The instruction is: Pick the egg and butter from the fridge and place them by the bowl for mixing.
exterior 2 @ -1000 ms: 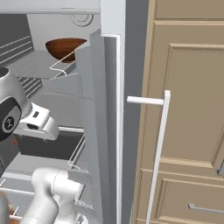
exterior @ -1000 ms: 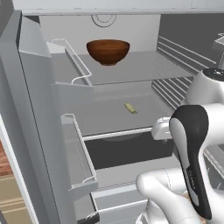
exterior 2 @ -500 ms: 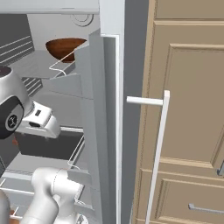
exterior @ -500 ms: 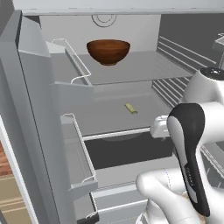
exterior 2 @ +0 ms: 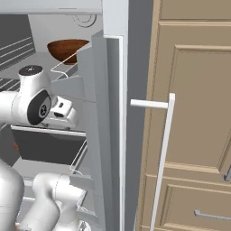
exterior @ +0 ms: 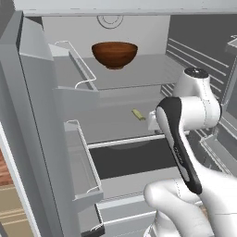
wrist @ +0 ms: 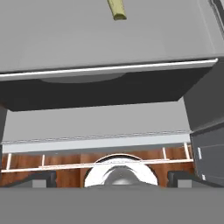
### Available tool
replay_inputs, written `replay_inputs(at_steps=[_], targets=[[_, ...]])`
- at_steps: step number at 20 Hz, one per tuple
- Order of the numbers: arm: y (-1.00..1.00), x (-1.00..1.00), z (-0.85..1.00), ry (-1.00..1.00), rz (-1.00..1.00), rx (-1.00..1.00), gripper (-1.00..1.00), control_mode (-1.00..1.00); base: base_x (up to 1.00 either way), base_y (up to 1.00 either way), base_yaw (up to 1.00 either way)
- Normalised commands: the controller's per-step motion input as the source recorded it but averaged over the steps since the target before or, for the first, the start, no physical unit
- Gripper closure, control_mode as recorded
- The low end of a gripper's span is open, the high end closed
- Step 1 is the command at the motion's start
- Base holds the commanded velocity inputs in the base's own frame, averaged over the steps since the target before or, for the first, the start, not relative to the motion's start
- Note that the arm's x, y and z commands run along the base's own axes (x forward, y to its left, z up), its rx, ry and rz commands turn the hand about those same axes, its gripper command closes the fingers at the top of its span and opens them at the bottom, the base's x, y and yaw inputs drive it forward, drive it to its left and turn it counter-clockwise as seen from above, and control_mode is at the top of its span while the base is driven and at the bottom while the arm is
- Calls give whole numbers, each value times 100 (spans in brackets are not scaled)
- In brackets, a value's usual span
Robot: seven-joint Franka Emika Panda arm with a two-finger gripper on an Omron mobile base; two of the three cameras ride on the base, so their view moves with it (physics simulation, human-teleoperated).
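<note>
Arm moves forward and up since earlier. I see claw (wrist: 112, 177) spread, empty. Butter (exterior: 138, 114) on fridge (exterior: 41, 106) shelf: soft, slippery; I'd pinch long sides.

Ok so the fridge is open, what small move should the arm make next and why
Probably move the hand forward over the butter stick on the middle shelf. The gripper holds nothing, its fingertips set wide, and it looks too far back, with the butter at the top edge.
</note>
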Motion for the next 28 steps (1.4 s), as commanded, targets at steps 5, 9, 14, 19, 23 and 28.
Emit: replay_inputs(at_steps=[5,9,14,19,23,28], targets=[[-7,64,-44,-12,0,-1,-100,-100,0,0,0],[-19,73,-25,-6,0,0,-100,-100,0,0,0],[-16,69,-17,-1,0,0,-100,-100,0,0,0],[-18,76,-3,0,0,0,-100,-100,0,0,0],[-4,57,-8,-3,0,0,-100,-100,0,0,0],[0,63,-21,-1,0,0,-100,-100,0,0,0]])
